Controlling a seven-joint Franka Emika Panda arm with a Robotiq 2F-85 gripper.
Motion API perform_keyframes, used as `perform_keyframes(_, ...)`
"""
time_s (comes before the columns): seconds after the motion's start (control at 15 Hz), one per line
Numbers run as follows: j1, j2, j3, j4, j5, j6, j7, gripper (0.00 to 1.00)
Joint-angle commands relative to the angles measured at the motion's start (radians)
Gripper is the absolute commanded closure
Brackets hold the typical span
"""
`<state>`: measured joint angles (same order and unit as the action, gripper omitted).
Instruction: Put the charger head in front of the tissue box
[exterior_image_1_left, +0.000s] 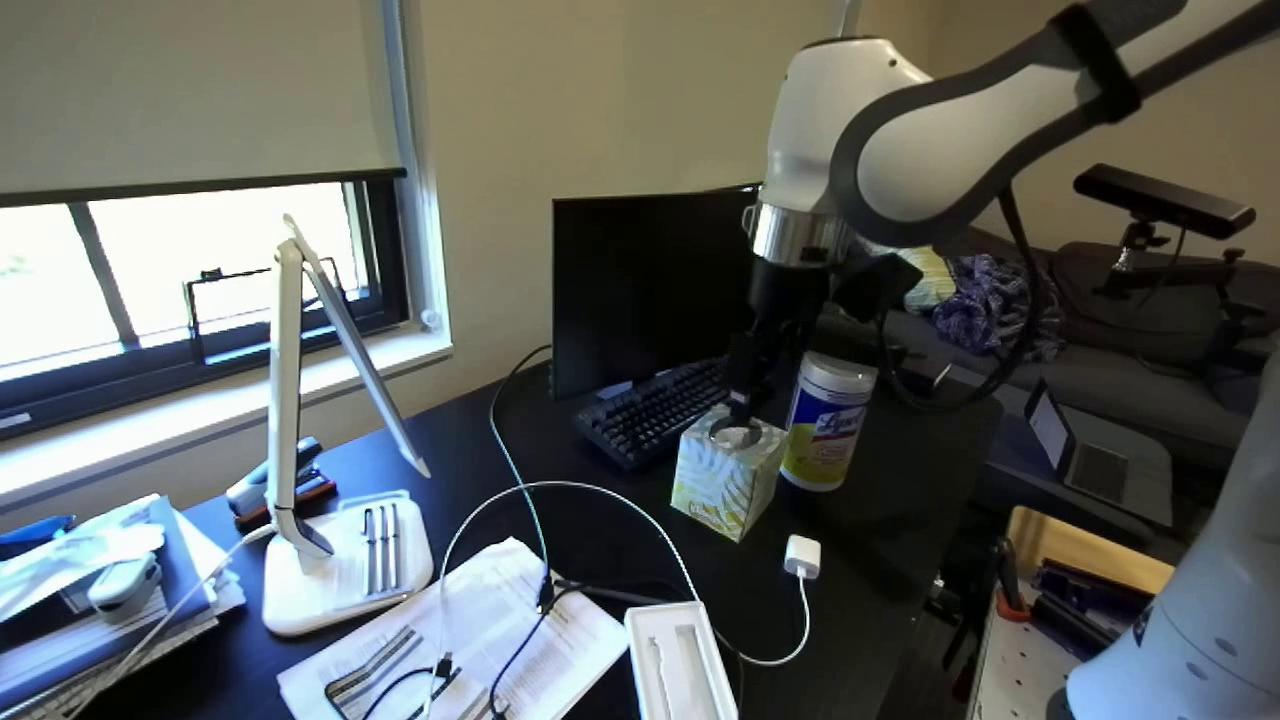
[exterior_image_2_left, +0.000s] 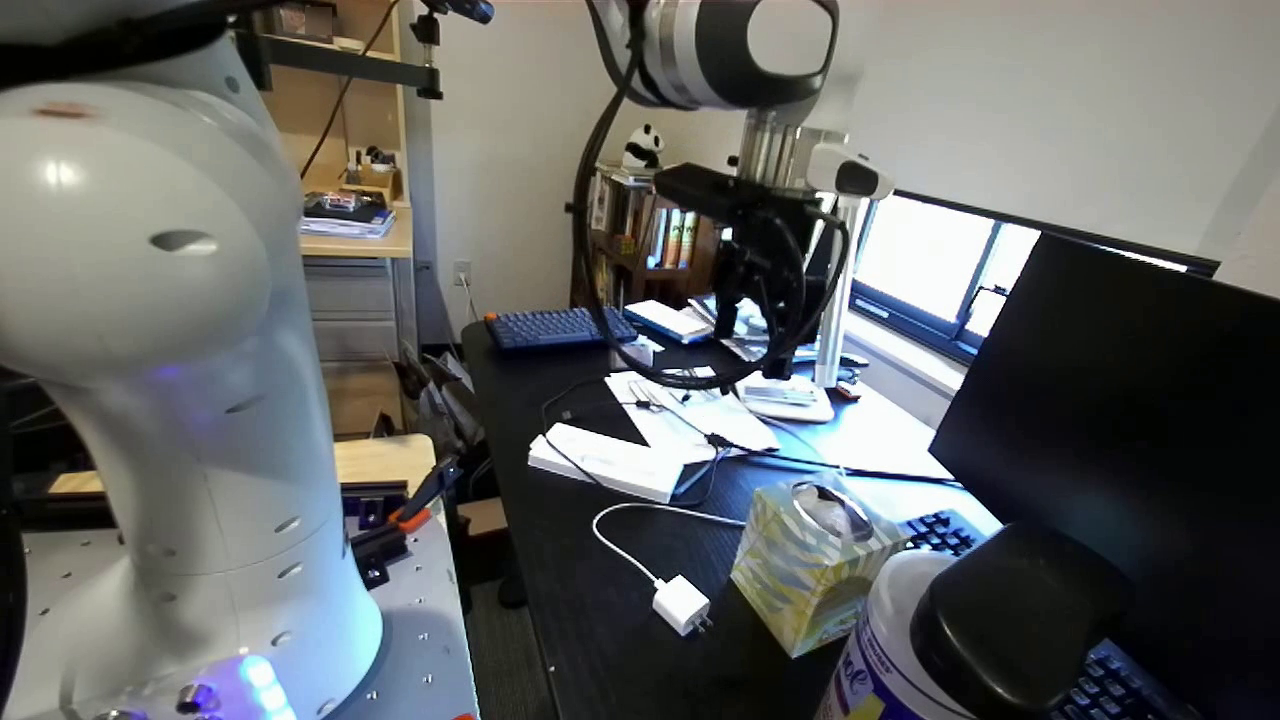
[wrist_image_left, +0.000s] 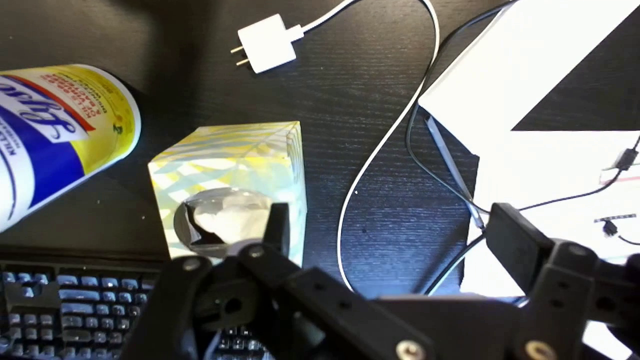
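Your black two-fingered claw (wrist_image_left: 392, 225) is spread wide, nothing in its grip. On the wrist view's clock face, the small white plastic charger head (wrist_image_left: 266, 45) lies on the black wooden desk (wrist_image_left: 327, 92) at your eleven, and at twelve o'clock from the yellow-and-green patterned cubic tissue box (wrist_image_left: 227, 169), apart from it. In that view one side of the claw overlaps the box, so lowering before you clear it could crush the top. Drift toward nine and you may clip the white cylindrical tub (wrist_image_left: 62, 137). Pinch the thin white cable (wrist_image_left: 437, 37) and the head could swivel loose. That cable passes just beside the flat white slab (wrist_image_left: 510, 75) at your one o'clock; a snag could tug the head askew.
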<state>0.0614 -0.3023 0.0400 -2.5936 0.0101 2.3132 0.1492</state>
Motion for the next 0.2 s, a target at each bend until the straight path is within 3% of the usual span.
perform_keyframes(0.0,-0.007,-0.034,0.029,0.055,-0.02,-0.089,0.012,0.0)
perform_keyframes(0.13,-0.008,-0.028,0.023,0.045,-0.001,-0.058,-0.003,0.0)
